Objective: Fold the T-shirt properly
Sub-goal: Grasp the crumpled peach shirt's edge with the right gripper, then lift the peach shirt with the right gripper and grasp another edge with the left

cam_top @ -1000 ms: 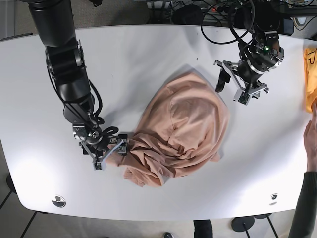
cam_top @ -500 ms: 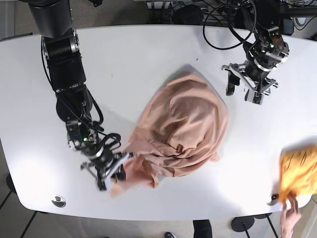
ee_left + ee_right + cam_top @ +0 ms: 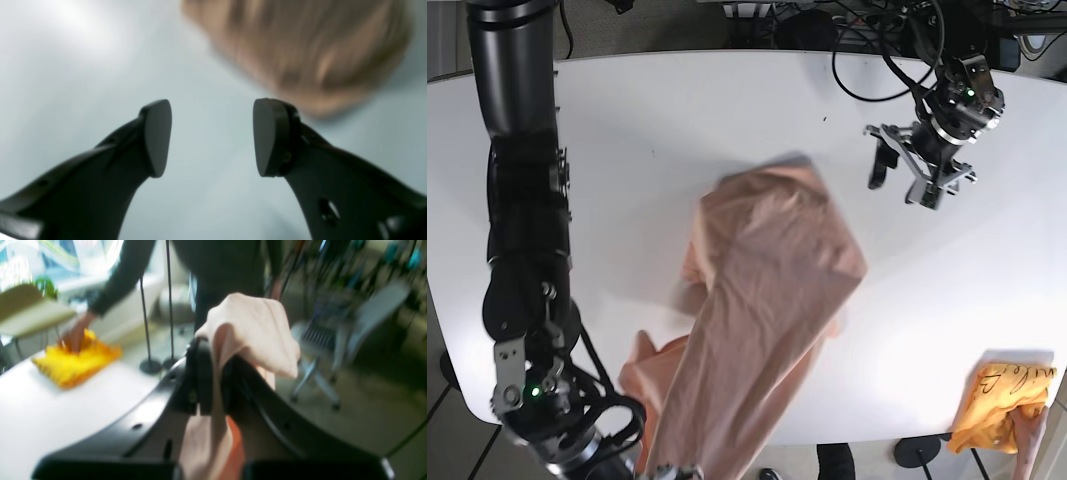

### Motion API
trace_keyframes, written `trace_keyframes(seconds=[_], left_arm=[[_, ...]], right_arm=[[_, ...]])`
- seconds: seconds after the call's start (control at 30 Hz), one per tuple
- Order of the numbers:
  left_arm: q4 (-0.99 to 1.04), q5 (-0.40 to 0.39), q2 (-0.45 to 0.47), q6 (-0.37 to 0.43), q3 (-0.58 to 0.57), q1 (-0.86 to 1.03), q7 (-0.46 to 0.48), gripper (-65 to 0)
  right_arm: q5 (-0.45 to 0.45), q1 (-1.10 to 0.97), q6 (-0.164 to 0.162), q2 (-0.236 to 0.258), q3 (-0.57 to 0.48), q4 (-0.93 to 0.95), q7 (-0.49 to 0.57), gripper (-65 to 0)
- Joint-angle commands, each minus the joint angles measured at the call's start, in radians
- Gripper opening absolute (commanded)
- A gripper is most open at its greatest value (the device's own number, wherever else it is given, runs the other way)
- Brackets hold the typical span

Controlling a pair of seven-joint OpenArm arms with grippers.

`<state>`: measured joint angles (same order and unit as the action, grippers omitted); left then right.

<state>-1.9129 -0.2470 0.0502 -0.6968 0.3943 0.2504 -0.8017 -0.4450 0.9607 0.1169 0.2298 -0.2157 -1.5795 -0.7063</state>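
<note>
The right gripper clamps a fold of the peach T-shirt, which trails away across the table, while the left gripper hangs spread wide and empty beside the cloth's far edge.

The T-shirt is a plain peachy salmon pink, paler where its fold is pinched between the black fingers of the right gripper. Below those fingers a brighter orange patch shows on the cloth. The table is white. Ahead of the black left gripper the cloth blurs to tan. A yellow-orange cloth carries dark markings.
</note>
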Motion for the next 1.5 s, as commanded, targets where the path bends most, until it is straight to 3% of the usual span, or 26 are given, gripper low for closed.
trace_keyframes(seconds=[0.03, 0.17, 0.3, 0.4, 0.53, 0.63, 0.8, 0.87, 0.93, 1.07, 1.1, 1.17, 1.2, 1.23, 1.37, 1.4, 1.5], left_arm=[[-0.015, -0.018, 0.003, -0.001, -0.018, 0.000, 0.023, -30.3], [0.034, -0.016, 0.001, -0.001, -0.080, -0.004, 0.029, -30.1], [0.131, -0.016, 0.003, 0.208, -0.192, -0.073, 0.074, -30.0], [0.189, -0.018, 0.003, 0.299, -0.326, -0.095, 0.178, -29.4], [0.252, -0.018, -0.023, 0.469, -0.458, -0.184, 0.239, -15.7], [0.355, -0.018, -0.049, 0.590, -0.541, -0.277, 0.291, -11.4], [0.570, -0.021, -0.069, 0.632, -0.683, -0.445, 0.405, -11.3], [0.698, -0.018, -0.111, 0.632, -0.691, -0.514, 0.448, -11.3], [0.823, -0.018, -0.140, 0.628, -0.694, -0.580, 0.483, -11.3], [1.004, -0.018, -0.172, 0.624, -0.717, -0.673, 0.499, -11.5], [1.044, -0.022, -0.171, 0.624, -0.739, -0.695, 0.499, -13.3], [1.107, -0.024, -0.168, 0.628, -0.742, -0.718, 0.499, -36.7], [1.114, -0.019, -0.155, 0.628, -0.711, -0.722, 0.500, -56.3], [1.111, -0.021, -0.135, 0.627, -0.690, -0.724, 0.499, -65.0], [0.941, -0.025, -0.079, 0.622, -0.587, -0.728, 0.492, -63.3], [0.893, -0.024, -0.052, 0.595, -0.582, -0.750, 0.480, -63.2], [0.909, -0.025, -0.006, 0.552, -0.570, -0.920, 0.397, -63.2]], right_arm=[[0.001, 0.096, 0.000, 0.003, 0.008, 0.003, 0.032, -63.1], [0.001, 0.172, 0.005, 0.003, 0.008, 0.008, 0.032, -63.1], [0.002, 0.188, 0.008, 0.006, 0.009, 0.006, 0.009, -63.1], [0.002, 0.183, 0.008, 0.006, 0.008, 0.003, 0.006, -63.1], [0.002, 0.166, 0.010, 0.010, 0.008, 0.004, 0.006, -63.1], [0.002, 0.149, 0.010, 0.012, 0.011, 0.004, 0.006, -63.1], [0.005, 0.136, 0.010, 0.013, 0.011, 0.004, 0.006, -63.1], [0.007, 0.132, 0.014, 0.013, 0.012, 0.004, 0.006, -63.1], [0.008, 0.132, 0.043, 0.013, 0.012, 0.004, 0.006, -63.1], [0.008, 0.131, 0.046, 0.015, 0.014, 0.003, 0.006, -63.1], [0.008, 0.131, 0.046, 0.016, 0.014, 0.001, 0.006, -63.1], [0.008, 0.131, 0.043, 0.046, 0.014, -0.015, 0.006, -63.1], [0.008, 0.131, 0.043, 0.055, 0.014, -0.017, 0.006, -63.1], [0.008, 0.131, 0.043, 0.056, 0.015, -0.014, 0.006, -63.1], [0.010, 0.128, 0.043, 0.058, 0.078, -0.009, -0.014, -63.1], [0.010, 0.131, 0.043, 0.079, 0.100, -0.009, -0.032, -63.1], [0.010, 0.154, 0.042, 0.099, 0.115, 0.015, -0.036, -63.1]])
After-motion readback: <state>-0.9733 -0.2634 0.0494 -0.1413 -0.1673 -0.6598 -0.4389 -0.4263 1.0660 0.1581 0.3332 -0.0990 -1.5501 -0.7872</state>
